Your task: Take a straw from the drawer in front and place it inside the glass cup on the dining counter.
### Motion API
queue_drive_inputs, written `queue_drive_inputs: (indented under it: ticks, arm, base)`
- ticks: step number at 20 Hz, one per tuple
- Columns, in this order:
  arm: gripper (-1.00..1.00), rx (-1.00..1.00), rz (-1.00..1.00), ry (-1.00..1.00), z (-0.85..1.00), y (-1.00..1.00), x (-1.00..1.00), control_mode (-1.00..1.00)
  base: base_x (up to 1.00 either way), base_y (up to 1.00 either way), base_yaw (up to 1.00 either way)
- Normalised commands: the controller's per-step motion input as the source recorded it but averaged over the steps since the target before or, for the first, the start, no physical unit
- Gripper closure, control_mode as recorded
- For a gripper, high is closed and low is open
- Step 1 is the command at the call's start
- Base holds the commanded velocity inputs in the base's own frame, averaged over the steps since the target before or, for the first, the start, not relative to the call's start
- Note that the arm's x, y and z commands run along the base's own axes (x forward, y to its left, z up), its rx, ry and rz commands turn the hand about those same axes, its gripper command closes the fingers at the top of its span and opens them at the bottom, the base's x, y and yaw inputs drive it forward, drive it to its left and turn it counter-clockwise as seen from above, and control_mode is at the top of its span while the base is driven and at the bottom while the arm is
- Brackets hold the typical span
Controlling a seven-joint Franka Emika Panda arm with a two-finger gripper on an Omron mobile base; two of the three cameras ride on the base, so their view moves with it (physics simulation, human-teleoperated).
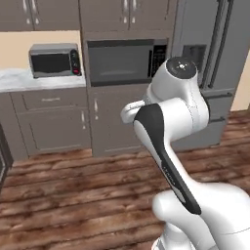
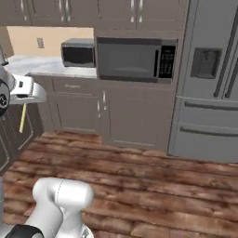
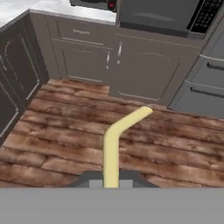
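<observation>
The gripper (image 3: 111,183) is clamped on the pale-yellow straw (image 3: 114,144), which hangs over the wooden floor (image 3: 65,131) before grey cabinets (image 3: 144,74)

The straw (image 3: 112,148) was pale yellow, and the arm (image 1: 183,122) was white with a dark stripe and white joints. The floor (image 2: 153,186) showed reddish-brown wood planks with darker streaks, while the cabinets (image 2: 135,118) were grey-brown with silver handles and the wall (image 2: 51,41) behind was a tan beige. The worktop (image 1: 14,79) was white marble with grey veins, the toaster oven (image 1: 54,60) on it silver with a black door, the microwave (image 2: 135,59) grey with a black control panel, and the fridge (image 2: 209,79) steel grey.
</observation>
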Motion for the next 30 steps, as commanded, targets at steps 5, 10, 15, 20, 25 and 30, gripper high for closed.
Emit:
queue_drive_inputs:
  ticks: [5,10,15,20,25,30]
  arm:
    - [1.0,0.0,0.0,0.0,0.0,0.0,0.0,1.0]
    - [1.0,0.0,0.0,0.0,0.0,0.0,0.0,1.0]
    - [1.0,0.0,0.0,0.0,0.0,0.0,0.0,1.0]
    - [1.0,0.0,0.0,0.0,0.0,0.0,0.0,1.0]
    - [1.0,0.0,0.0,0.0,0.0,0.0,0.0,1.0]
    - [1.0,0.0,0.0,0.0,0.0,0.0,0.0,1.0]
  base:
    - [0.0,-0.37,-0.59]
    - [0.0,-0.39,-0.58]
    - [0.0,-0.35,-0.57]
    - [0.0,-0.33,-0.56]
    - [0.0,-0.33,-0.56]
    - [0.0,-0.28,-0.56]
